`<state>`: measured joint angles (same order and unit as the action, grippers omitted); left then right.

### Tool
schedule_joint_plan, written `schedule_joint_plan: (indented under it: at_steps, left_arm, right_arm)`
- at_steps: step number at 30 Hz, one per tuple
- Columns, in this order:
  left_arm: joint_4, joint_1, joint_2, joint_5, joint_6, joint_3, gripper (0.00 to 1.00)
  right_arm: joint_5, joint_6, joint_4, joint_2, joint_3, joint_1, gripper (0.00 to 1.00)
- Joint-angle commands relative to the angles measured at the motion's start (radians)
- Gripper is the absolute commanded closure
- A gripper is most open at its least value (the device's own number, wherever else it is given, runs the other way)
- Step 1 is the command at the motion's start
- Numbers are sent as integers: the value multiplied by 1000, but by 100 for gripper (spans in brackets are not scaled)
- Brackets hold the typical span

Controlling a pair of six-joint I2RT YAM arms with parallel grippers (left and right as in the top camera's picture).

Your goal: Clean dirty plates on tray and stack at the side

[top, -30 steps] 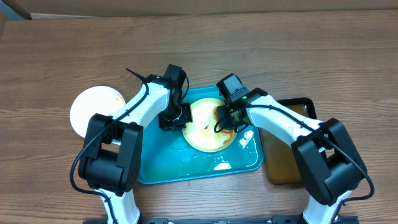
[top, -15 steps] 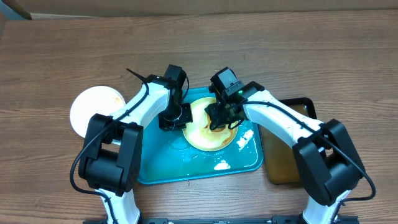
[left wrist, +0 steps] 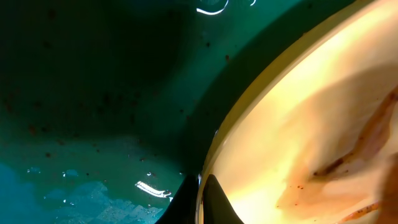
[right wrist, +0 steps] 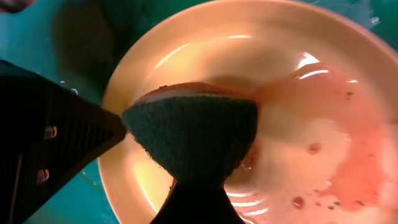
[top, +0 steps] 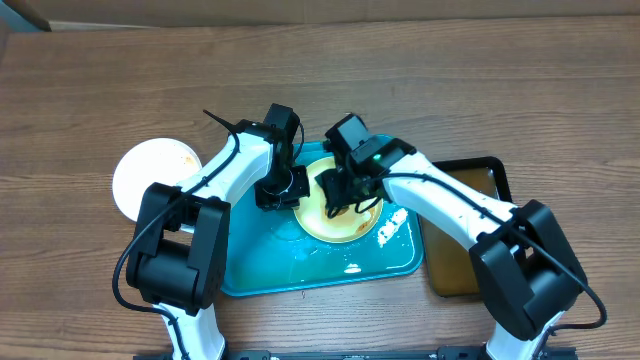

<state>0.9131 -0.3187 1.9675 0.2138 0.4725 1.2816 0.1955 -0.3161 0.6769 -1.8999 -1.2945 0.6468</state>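
A pale dirty plate with brown and red smears lies in the turquoise tray. My left gripper is shut on the plate's left rim; in the left wrist view its tips pinch the rim of the plate over the wet tray. My right gripper is shut on a dark green sponge. The sponge presses on the left half of the plate, and reddish water pools to its right.
A white plate with a brown smear at its right edge sits on the wooden table left of the tray. A black tray of brownish water stands right of the turquoise tray. Water puddles lie in the turquoise tray's front right part.
My right gripper has slid leftwards across the plate with the sponge. The left gripper and the plate have stayed in place.
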Motion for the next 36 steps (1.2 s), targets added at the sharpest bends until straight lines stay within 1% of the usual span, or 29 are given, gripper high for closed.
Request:
schedule_joint_plan:
  at_steps: [1, 9, 14, 18, 22, 29, 36]
  left_arm:
    - [-5, 4, 9, -37, 3, -24, 96]
    - [-5, 4, 9, -37, 3, -24, 96]
    - [-5, 4, 9, -37, 3, -24, 96]
    - [-5, 4, 9, -37, 3, -24, 96]
    - [-5, 4, 9, -37, 3, -24, 96]
    - [5, 4, 9, -37, 2, -24, 96]
    - [9, 4, 9, -37, 2, -24, 96]
  right_arm:
    - [8, -50, -28, 36, 42, 1, 96]
    - [12, -52, -128, 35, 114, 4, 96]
    - [95, -52, -214, 35, 155, 4, 96]
    - [88, -56, -239, 35, 183, 4, 96]
    - [-15, -86, -246, 35, 202, 4, 96]
    - [-283, -86, -236, 35, 201, -42, 96]
    - [-332, -85, -196, 35, 201, -121, 96]
